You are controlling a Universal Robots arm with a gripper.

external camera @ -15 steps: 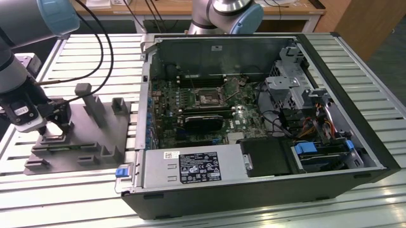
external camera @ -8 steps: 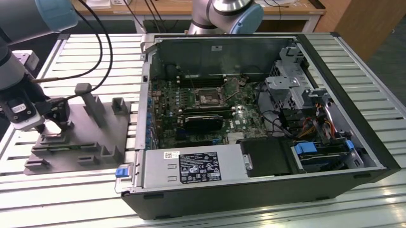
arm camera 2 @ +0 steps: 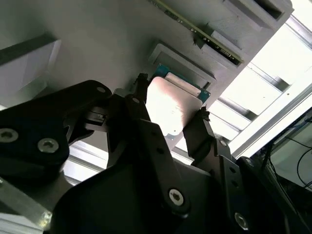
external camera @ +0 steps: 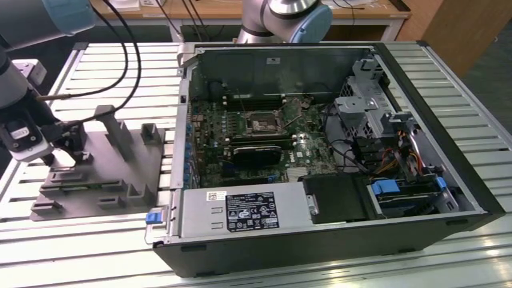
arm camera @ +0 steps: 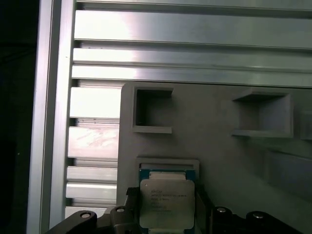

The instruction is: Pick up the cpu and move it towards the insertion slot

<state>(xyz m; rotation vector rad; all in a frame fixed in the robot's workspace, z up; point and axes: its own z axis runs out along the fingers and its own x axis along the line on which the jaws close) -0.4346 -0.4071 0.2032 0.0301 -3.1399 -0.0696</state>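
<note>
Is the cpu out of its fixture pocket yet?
In, it seems: in both wrist views the cpu lies flat inside the pocket frame of the grey fixture, the tool straddling it.

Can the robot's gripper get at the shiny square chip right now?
Probably yes. The black gripper hangs right at the flat, shiny silver-grey square cpu resting in the grey plastic fixture block, and nothing covers it.

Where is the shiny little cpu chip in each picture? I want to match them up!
First wrist view: the cpu sits at a pocket of the grey fixture.
Second wrist view: the cpu gleams at that same pocket.
Exterior view: it is hidden behind the gripper, on the exterior view's left.
Shared landmark: the grey fixture.
</note>
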